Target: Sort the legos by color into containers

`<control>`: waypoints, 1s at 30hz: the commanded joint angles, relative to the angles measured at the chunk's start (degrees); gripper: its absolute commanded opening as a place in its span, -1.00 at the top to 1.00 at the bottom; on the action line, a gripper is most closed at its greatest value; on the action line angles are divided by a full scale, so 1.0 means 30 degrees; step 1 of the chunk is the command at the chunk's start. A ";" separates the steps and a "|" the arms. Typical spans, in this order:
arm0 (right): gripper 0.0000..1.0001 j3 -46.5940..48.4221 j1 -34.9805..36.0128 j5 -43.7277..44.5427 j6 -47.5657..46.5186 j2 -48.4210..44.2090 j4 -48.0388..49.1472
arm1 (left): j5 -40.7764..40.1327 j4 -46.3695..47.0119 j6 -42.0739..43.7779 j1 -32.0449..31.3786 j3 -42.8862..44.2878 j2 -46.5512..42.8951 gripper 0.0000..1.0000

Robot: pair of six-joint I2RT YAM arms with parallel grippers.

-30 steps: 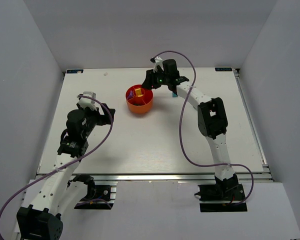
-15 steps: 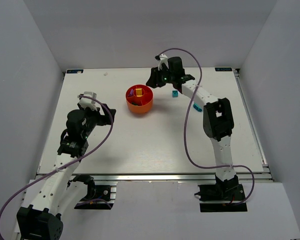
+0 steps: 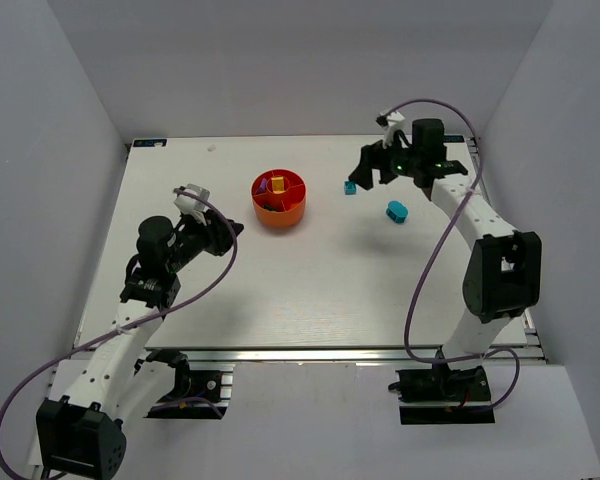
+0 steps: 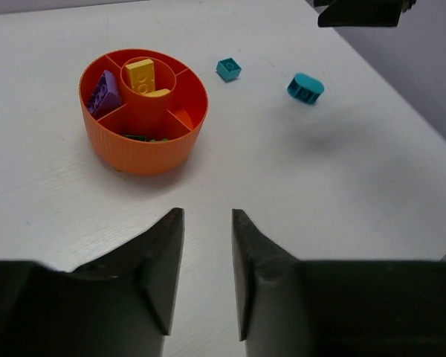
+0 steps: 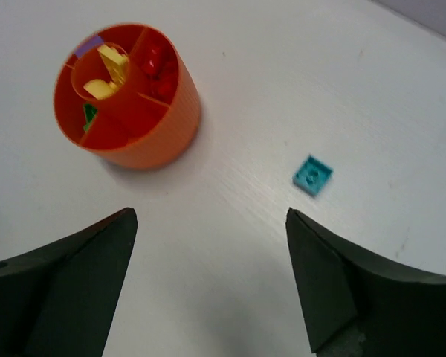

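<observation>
The orange-red bowl (image 3: 279, 212) (image 4: 145, 152) (image 5: 145, 141) stands at the table's middle back. Its hub holds yellow legos (image 4: 142, 74), and its wedges hold purple (image 4: 104, 91), red (image 5: 157, 63) and green (image 5: 88, 115) ones. A square cyan lego (image 3: 350, 187) (image 4: 228, 69) (image 5: 312, 175) and a rounded cyan lego (image 3: 397, 210) (image 4: 305, 87) lie on the table right of the bowl. My right gripper (image 3: 368, 168) (image 5: 208, 223) hovers wide open and empty just beyond the square cyan lego. My left gripper (image 3: 228, 232) (image 4: 207, 223) is left of the bowl, its jaws a narrow gap apart with nothing between them.
White walls close the table in at the back and both sides. The right arm's purple cable (image 3: 420, 290) loops over the table's right half. The left arm's cable (image 3: 205, 290) curves over the near left.
The right arm swung right, away from the bowl, and its jaws opened wide, uncovering the rounded cyan lego. The left gripper's jaws narrowed and the arm shifted slightly toward the bowl.
</observation>
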 commanded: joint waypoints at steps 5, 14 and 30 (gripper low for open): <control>-0.79 -0.3359 -0.2525 0.0284 -0.2910 -0.2614 -0.2451 | 0.2331 0.0657 -0.0177 -0.0068 0.0221 0.0250 -0.53; -0.73 -0.2599 -0.3260 0.4593 -0.5225 -0.1241 -0.4297 | 0.2184 0.0687 -0.0147 -0.0068 0.0133 0.0074 -0.59; -0.63 0.0271 -0.3289 0.4683 -0.7248 0.2978 -0.5527 | 0.3941 0.1391 -0.1231 -0.0068 0.0132 0.1039 -0.67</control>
